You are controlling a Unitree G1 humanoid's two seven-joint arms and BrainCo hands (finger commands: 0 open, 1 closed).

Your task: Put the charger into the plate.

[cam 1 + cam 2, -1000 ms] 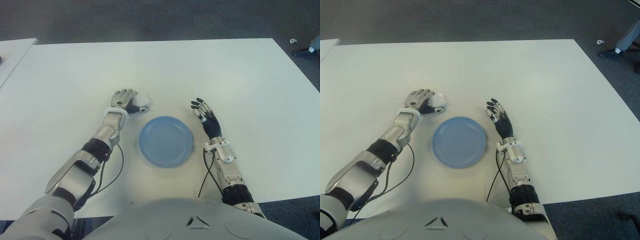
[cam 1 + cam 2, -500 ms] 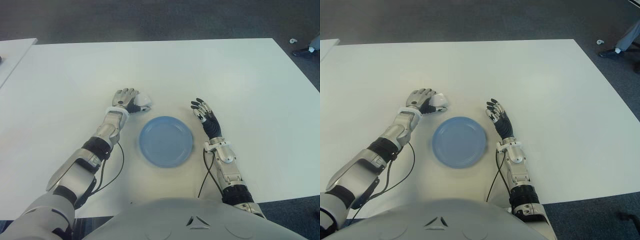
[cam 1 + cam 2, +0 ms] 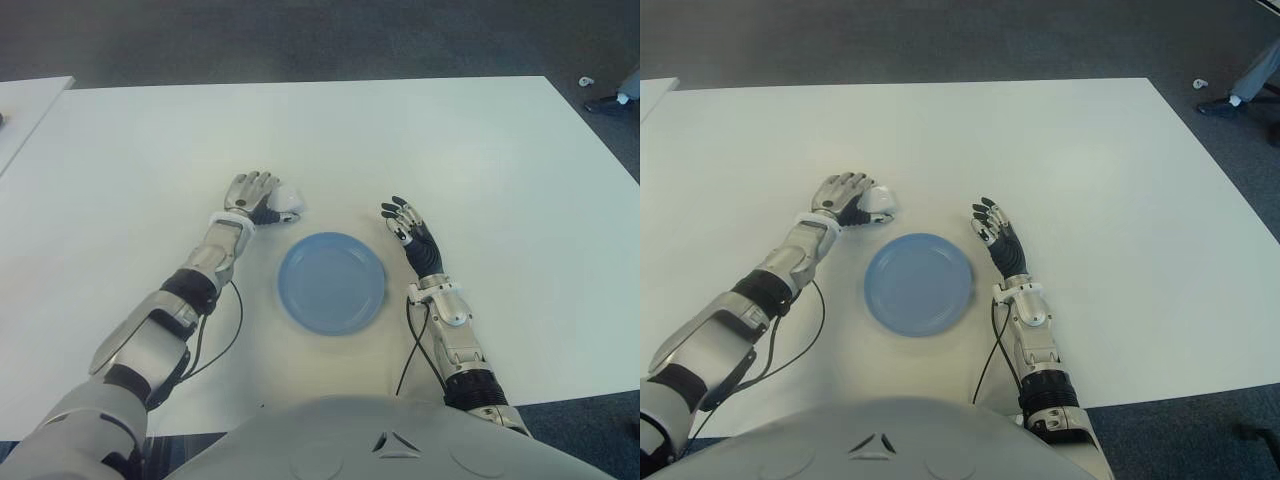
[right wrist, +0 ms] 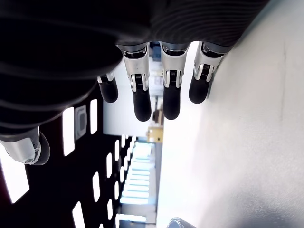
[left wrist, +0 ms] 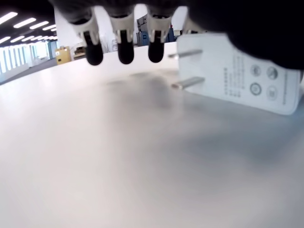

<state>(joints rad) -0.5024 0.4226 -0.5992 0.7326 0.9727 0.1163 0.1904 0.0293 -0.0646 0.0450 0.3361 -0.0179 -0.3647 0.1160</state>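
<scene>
Charger [image 3: 284,203]: a white plug block, lying on the white table [image 3: 480,150] outside the plate, roughly midway between the table's left and right edges and about midway between its near and far edges.

Nearest the robot's body, toward the near edge, sits the blue plate [image 3: 332,282], round and bare, flat on the table. The right hand [image 3: 409,228] shows just beside the plate's right rim; its fingers [image 4: 141,97] are loosely extended and hold nothing, as its wrist view shows.

A little farther out, just beyond the plate's far-left rim and apart from it, the left hand [image 3: 252,195] is at the charger. The left arm reaches across the table from the near-left side. In the eye views the hand covers the charger's left part, with the white body showing past it on the right. The left wrist view shows the charger's labelled face [image 5: 256,80] and two metal prongs [image 5: 187,69] pointing sideways just above the table, with three fingertips [image 5: 124,50] hanging beside the prongs and clear of the surface. Whether the hand is actually gripping the charger cannot be told.

Beyond the hand, the table runs bare to its far edge.
</scene>
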